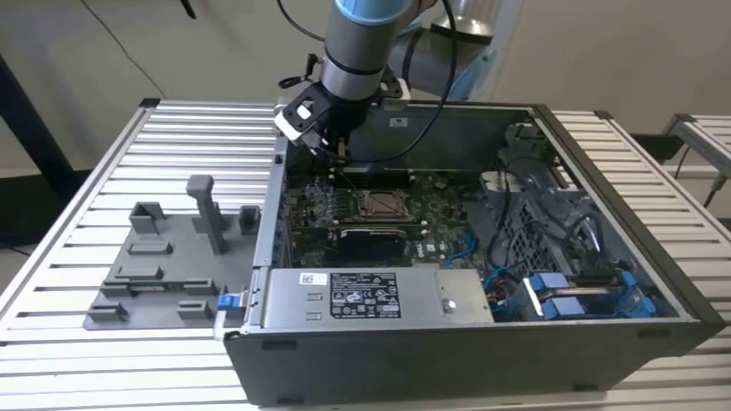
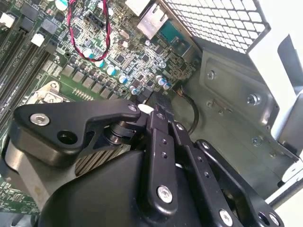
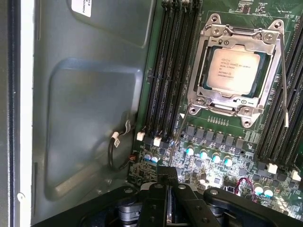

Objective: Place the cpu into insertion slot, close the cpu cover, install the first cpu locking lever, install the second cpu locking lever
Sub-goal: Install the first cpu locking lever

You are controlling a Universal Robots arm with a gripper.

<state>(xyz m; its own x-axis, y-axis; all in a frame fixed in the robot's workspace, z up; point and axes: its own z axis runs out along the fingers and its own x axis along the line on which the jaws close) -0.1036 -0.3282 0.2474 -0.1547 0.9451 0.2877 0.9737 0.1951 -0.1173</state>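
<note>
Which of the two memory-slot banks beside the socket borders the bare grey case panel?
The bank between the cpu cover and the case panel; the other bank lies beyond the cover, away from the panel.

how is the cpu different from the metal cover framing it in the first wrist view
The silver-grey square cpu is a solid plate; the thin silver metal cpu cover is an open frame with a square window. The cpu sits in the middle, showing through that window; the cpu cover rings it. Both are silvery metal and lie flat on the green circuit board.
</note>
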